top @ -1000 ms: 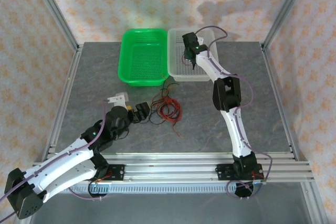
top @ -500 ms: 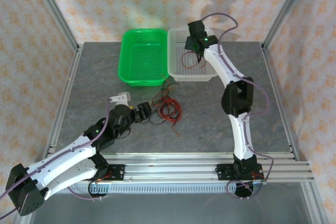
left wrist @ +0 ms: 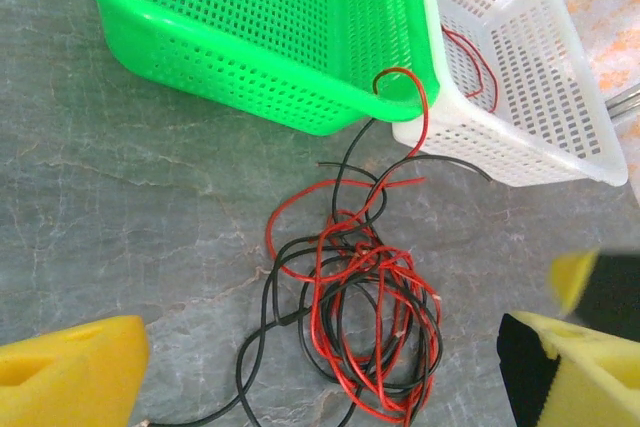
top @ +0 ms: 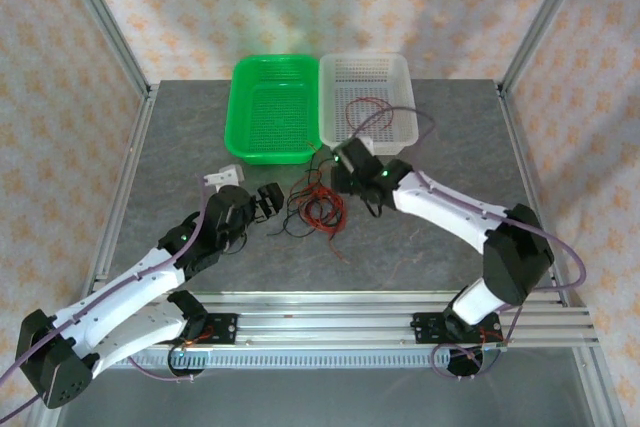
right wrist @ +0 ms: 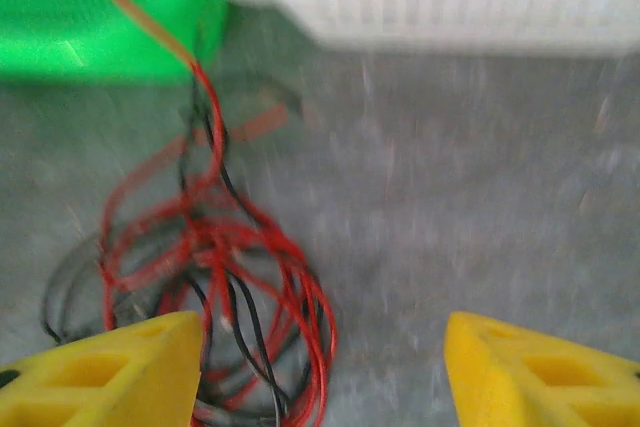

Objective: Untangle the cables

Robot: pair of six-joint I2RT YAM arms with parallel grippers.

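Note:
The cables [top: 315,207] lie as a tangle of thin red and black wires on the grey table, just in front of the baskets. One red strand [left wrist: 418,97] arches up against the green basket's rim. A separate red cable [top: 367,107] lies inside the white basket [top: 400,137]. My left gripper [top: 276,199] is open at the tangle's left edge, and in its wrist view the tangle [left wrist: 360,317] sits between its yellow fingertips [left wrist: 70,372]. My right gripper [top: 340,175] is open and empty just right of the tangle [right wrist: 220,287]; that view is blurred.
The green basket [top: 270,152] and the white basket stand side by side at the back of the table. Metal frame posts [top: 115,57] and a rail along the near edge [top: 330,322] bound the table. Bare grey surface [top: 440,162] stretches right of the tangle.
My right gripper opened over the white basket, left a red cable in it, and swung back down beside the tangle. My left gripper crept slightly toward the back.

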